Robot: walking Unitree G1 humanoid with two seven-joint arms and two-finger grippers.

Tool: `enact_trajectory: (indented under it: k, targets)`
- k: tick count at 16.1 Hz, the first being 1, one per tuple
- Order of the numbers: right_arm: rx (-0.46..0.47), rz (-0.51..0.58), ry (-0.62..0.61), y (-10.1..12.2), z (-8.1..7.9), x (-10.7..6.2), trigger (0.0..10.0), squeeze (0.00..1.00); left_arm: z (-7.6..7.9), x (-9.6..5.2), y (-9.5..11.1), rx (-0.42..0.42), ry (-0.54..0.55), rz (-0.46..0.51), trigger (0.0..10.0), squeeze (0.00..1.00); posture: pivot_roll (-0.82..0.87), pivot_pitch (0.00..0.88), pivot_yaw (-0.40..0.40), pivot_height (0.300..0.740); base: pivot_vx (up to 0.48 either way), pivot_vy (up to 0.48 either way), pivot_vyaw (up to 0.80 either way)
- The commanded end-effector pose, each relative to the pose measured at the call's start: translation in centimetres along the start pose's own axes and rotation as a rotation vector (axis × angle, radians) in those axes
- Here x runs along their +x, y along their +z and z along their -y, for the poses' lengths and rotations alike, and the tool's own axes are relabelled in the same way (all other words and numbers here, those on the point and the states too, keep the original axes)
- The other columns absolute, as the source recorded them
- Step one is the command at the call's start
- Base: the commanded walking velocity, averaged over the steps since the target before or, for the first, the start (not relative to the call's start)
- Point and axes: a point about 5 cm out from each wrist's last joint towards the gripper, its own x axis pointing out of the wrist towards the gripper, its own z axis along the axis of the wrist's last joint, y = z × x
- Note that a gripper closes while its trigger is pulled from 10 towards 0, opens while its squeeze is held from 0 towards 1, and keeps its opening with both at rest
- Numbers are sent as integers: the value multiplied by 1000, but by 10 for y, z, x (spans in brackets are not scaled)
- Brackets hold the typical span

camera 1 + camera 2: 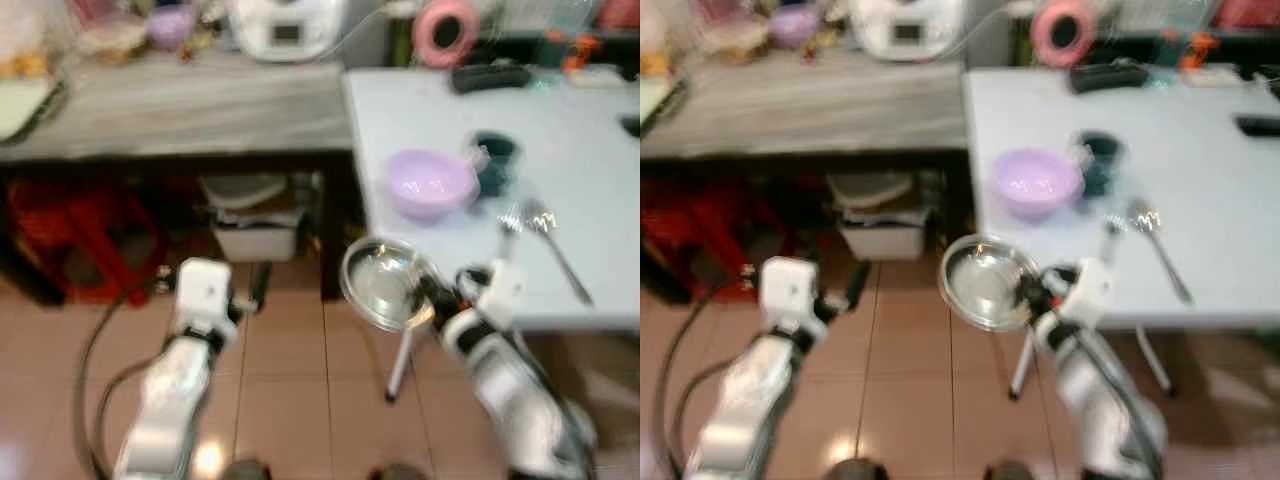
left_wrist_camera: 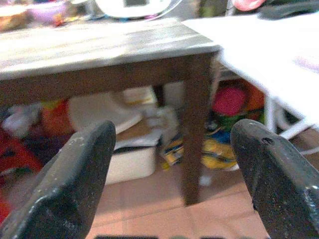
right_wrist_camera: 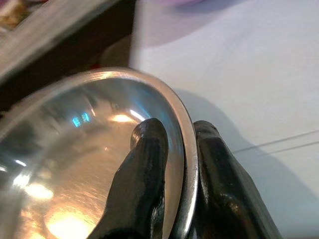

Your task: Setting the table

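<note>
A shiny steel bowl [image 1: 383,283] hangs at the near left corner of the white table [image 1: 590,180], partly over its edge. My right gripper [image 1: 432,295] is shut on the bowl's rim [image 3: 185,164], one finger inside and one outside. On the table stand a lilac bowl [image 1: 430,182] and a dark cup [image 1: 494,160], with a fork [image 1: 508,228] and a spoon [image 1: 556,245] nearer the front. My left gripper [image 2: 174,174] is open and holds nothing, at about table height in front of the wooden table [image 1: 190,110].
The grey-topped wooden table carries a white appliance [image 1: 285,25] and clutter at the back. Under it are a white bin [image 1: 255,215] and a red stool [image 1: 85,240]. A pink roll [image 1: 446,30] and a black item [image 1: 490,76] lie at the white table's far side.
</note>
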Motion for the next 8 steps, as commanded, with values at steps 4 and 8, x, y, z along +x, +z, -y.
enact_trajectory:
  k: [4,8]
  targets:
    - [-131,130,39,21,-11,4,0,0,1,4,4,40,-4,28,10000,0,-31,38,38,740,139,427,0]
    - [-147,198,20,33,-11,6,0,0,4,6,5,57,-8,31,10000,0,-31,34,39,740,392,276,0]
